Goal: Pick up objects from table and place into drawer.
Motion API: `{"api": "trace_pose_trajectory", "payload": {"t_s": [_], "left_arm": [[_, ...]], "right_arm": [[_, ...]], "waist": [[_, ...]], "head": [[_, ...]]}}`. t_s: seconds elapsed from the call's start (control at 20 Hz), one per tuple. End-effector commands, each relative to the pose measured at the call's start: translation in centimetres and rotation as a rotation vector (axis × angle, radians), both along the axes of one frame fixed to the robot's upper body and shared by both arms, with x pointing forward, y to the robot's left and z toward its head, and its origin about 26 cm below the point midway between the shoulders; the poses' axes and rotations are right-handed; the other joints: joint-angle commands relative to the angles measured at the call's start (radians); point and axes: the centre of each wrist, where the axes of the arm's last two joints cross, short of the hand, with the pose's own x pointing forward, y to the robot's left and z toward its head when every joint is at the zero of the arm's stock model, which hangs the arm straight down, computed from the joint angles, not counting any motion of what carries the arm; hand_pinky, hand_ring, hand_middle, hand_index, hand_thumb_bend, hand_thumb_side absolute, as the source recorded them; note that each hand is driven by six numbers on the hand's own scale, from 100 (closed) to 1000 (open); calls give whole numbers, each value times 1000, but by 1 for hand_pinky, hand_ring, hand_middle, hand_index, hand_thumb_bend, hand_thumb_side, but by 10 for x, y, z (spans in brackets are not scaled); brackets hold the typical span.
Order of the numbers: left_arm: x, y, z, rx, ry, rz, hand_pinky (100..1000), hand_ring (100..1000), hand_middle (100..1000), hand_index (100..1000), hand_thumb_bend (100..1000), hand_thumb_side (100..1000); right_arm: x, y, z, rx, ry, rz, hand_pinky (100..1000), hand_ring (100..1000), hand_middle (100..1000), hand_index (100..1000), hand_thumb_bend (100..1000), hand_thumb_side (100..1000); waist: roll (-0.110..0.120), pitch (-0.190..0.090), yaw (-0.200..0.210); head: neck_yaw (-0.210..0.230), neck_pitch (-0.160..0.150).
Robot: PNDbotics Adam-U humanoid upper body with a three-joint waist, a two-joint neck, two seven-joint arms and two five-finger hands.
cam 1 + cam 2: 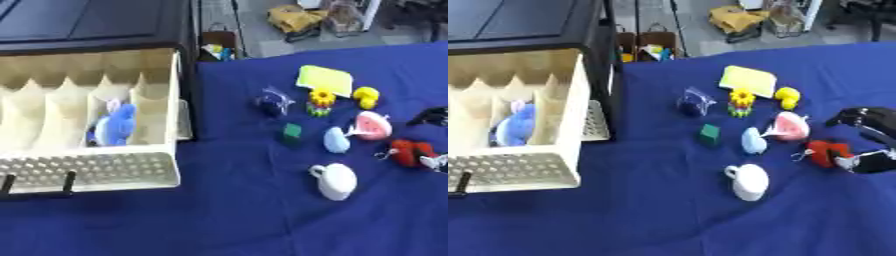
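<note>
Drawer (pixel 96 170) stands open at my left with a blue toy (pixel 114 127) already in one compartment, while the other objects lie on the blue cloth (pixel 667 215). My right hand (pixel 866 140) is at the red toy (pixel 826 152), fingers curved around it, but I cannot tell if they pinch it yet. Next move, I judge, needs a closed grip, then a lift and a carry to the drawer; my left hand is not in view.

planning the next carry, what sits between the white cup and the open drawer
Only bare blue tablecloth lies between the white cup and the drawer, clearest in the right eye view.
</note>
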Motion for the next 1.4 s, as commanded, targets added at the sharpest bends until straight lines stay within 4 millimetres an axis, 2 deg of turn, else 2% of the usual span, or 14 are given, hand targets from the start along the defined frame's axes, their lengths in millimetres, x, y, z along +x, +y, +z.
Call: {"api": "trace_pose_trajectory", "payload": {"t_s": [0.05,0.35,0.85,1.4], "left_arm": [[-1,0,6,13,-23,-3,514,609,644,821,186,1000],[-2,1,5,16,-20,2,514,610,644,821,189,1000],[-3,4,5,20,-13,5,514,611,645,821,187,1000],[-3,4,6,22,-9,6,515,611,645,821,187,1000]], "right_arm": [[-2,-8,8,-24,-1,-14,810,890,775,862,606,431],[-5,-5,25,14,-48,14,814,895,773,867,586,480],[-9,14,64,85,-111,85,820,899,780,896,564,545],[-12,15,70,75,-116,73,819,899,782,900,557,545]], "waist": [[-2,-13,2],[-2,-17,-2],[-10,-33,-22],[-17,-35,-32]], "head": [[-3,-13],[3,-10],[-1,-9],[1,-8]]}}
